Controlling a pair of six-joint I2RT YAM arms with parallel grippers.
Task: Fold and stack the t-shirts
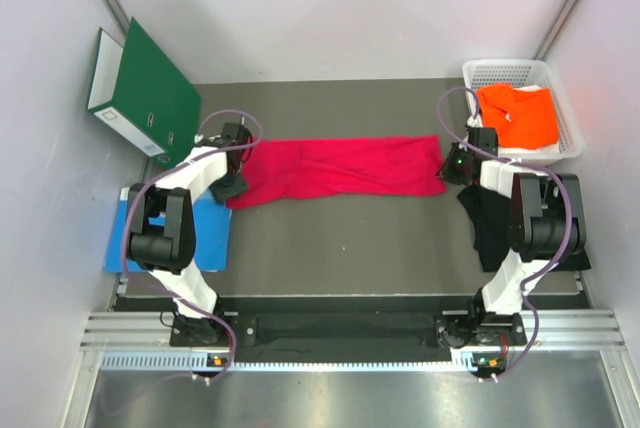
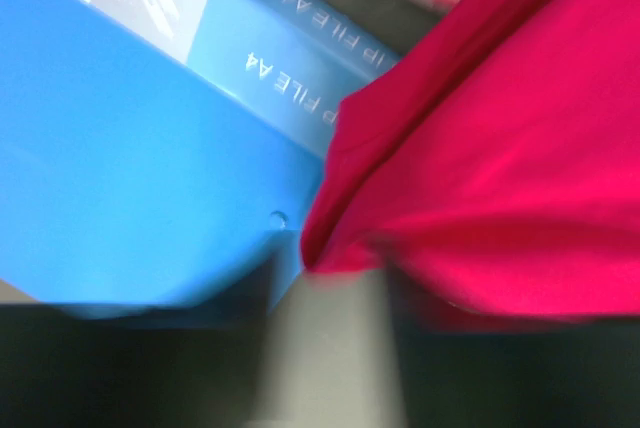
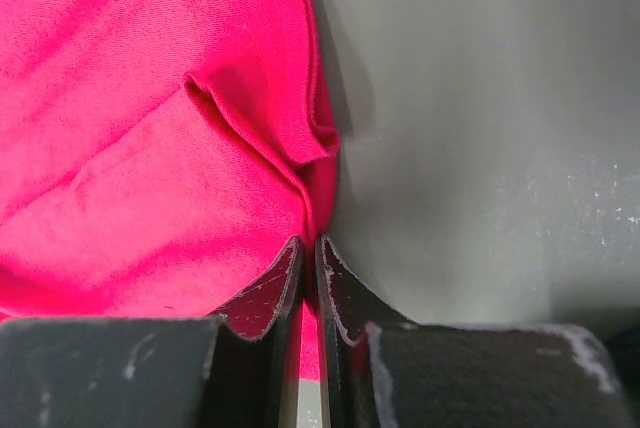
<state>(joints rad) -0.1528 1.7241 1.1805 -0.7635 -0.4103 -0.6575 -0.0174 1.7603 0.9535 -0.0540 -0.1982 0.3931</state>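
- Where red shirt point(image 1: 340, 168) lies stretched across mid surface point(image 1: 350, 248): right end clenched in right jaws.
- Left jaws parted, released, at left end beside blue folder point(image 2: 120, 198).
- Black shirt point(image 1: 488, 233) under right arm point(image 1: 530, 218); orange shirt point(image 1: 517, 116) in basket point(image 1: 572, 138).

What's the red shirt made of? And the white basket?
The red shirt looks like soft knit cloth, matte: it creases and folds, fine weave showing up close. The white basket is probably hard plastic, smooth: its walls are a stiff grid of holes.
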